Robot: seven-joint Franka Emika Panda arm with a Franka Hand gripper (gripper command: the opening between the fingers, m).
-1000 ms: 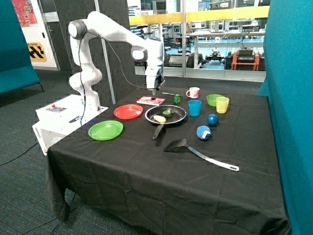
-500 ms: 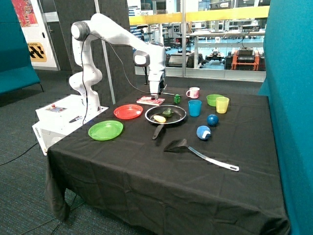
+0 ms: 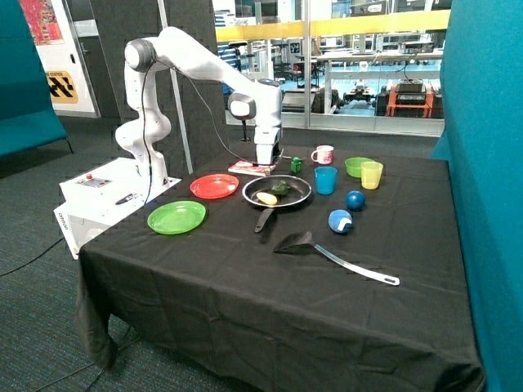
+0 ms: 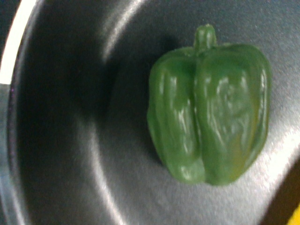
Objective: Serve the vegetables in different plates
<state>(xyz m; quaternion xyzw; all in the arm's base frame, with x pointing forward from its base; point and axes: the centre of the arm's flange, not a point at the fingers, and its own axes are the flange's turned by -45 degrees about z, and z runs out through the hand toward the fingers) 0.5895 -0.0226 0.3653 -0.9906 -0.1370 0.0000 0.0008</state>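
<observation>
A dark green toy pepper [image 3: 280,188] and a pale yellow oval piece [image 3: 266,198] lie side by side in the black frying pan [image 3: 249,194]. The red plate [image 3: 214,186] and the bright green plate [image 3: 176,217] sit beside the pan, both bare. My gripper [image 3: 267,167] hangs just above the pan's far edge, close over the pepper. In the wrist view the pepper [image 4: 208,110] fills the middle on the pan's grey floor [image 4: 70,117]. A sliver of the yellow piece [image 4: 295,216] shows at the corner.
A pink book [image 3: 252,168] lies behind the pan. A green cube [image 3: 296,164], white mug [image 3: 324,154], blue cup [image 3: 325,180], green bowl [image 3: 357,166] and yellow cup [image 3: 371,175] stand at the back. Two blue balls [image 3: 340,221] and a black spatula [image 3: 327,251] lie toward the front.
The arm has reached further out and the gripper has come down from above the pink book to just over the pan's far edge. Nothing on the table has moved.
</observation>
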